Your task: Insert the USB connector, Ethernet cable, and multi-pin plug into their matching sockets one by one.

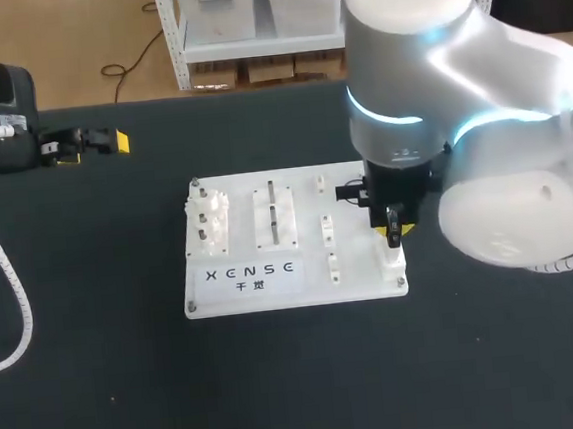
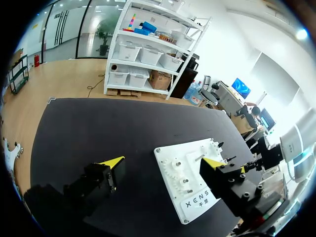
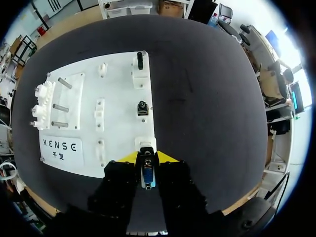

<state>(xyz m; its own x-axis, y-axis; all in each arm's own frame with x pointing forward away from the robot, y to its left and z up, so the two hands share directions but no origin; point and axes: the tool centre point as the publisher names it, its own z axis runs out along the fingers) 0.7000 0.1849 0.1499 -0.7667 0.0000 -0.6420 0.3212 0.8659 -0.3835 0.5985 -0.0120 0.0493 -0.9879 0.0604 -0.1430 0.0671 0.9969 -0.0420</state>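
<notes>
A white board lies mid-table. My right gripper stands over its near right corner, shut on a silver-and-blue multi-pin plug. The plug points down at a white socket block, just above it or touching it. Further along that row a small dark connector sits in a socket, and a black plug stands in another white block. My left gripper rests at the table's far left, open and empty, well away from the board.
White gear-like fixtures and two peg blocks fill the board's left and middle. A white corrugated hose curves down the table's left side. My right arm's bulky body hangs over the table's right half.
</notes>
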